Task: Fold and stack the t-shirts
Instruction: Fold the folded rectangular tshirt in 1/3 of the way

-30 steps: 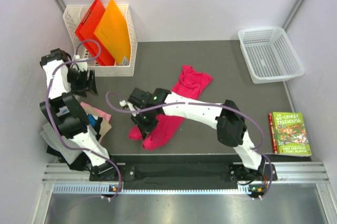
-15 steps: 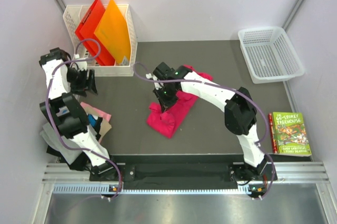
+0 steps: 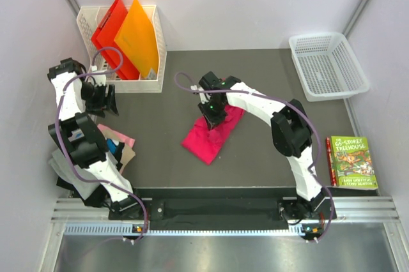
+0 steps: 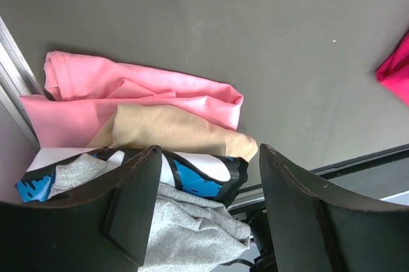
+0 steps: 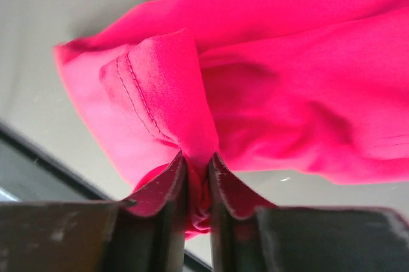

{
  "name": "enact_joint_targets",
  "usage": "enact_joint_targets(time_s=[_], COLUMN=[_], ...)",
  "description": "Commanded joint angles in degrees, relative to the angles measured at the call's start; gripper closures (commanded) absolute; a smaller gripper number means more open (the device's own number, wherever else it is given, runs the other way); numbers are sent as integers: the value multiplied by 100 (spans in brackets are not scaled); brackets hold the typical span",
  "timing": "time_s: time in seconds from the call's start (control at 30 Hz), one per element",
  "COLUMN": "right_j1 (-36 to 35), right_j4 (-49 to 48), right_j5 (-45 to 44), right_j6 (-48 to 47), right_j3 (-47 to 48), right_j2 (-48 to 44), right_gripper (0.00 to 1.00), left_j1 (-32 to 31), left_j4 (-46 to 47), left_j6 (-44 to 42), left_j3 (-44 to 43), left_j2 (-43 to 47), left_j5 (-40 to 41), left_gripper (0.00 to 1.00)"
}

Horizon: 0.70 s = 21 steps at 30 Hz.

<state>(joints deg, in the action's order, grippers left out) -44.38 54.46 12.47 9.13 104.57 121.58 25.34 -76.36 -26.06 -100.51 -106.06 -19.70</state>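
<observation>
The magenta-pink t-shirt [image 3: 208,138] lies doubled over in the middle of the dark table. My right gripper [image 3: 214,117] is above its far part, shut on a fold of that shirt [image 5: 192,125]; the cloth is pinched between the fingers. My left gripper [image 3: 108,101] hangs open and empty at the far left. Below it sits a pile of folded shirts: pale pink [image 4: 134,96], tan [image 4: 172,131], blue-patterned [image 4: 198,173] and grey [image 4: 185,224]. The pile shows at the left table edge in the top view [image 3: 118,144].
A white file rack [image 3: 156,61] with red and orange folders stands at the back left. A white basket [image 3: 327,64] is at the back right. A green-covered book [image 3: 351,162] lies at the right edge.
My right gripper has carried the near end of the magenta shirt away from the front, back and right, folding it over itself into a shorter bundle. The left arm has not moved.
</observation>
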Motion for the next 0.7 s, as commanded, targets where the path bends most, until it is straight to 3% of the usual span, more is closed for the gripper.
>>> enact_joint_targets(time_s=[0.0,0.03,0.13,0.33,0.67], right_j1=[430,517,632,895,1256], right_j4=[-225,-138,56,4,-32], right_j5=[-8,1,-121,-306,-1221], right_j6=[-236,-244,-280,-78,37], right_j3=[317,405,783,1223,1452], right_j2=[453,559,841,552,-371], right_gripper=[76,70,66,48,47], left_j1=[23,32,32,23,-38], left_j4=[-459,-485,-608,-758,-881], left_j6=[-241,-293,-399,-514,-584], left_j3=[-197,-215,-250,-188,-224], left_j2=[191,191,209,235,244], left_j5=[-174,-200,-192,-236,-280], left_gripper=[32,32,32,32,32])
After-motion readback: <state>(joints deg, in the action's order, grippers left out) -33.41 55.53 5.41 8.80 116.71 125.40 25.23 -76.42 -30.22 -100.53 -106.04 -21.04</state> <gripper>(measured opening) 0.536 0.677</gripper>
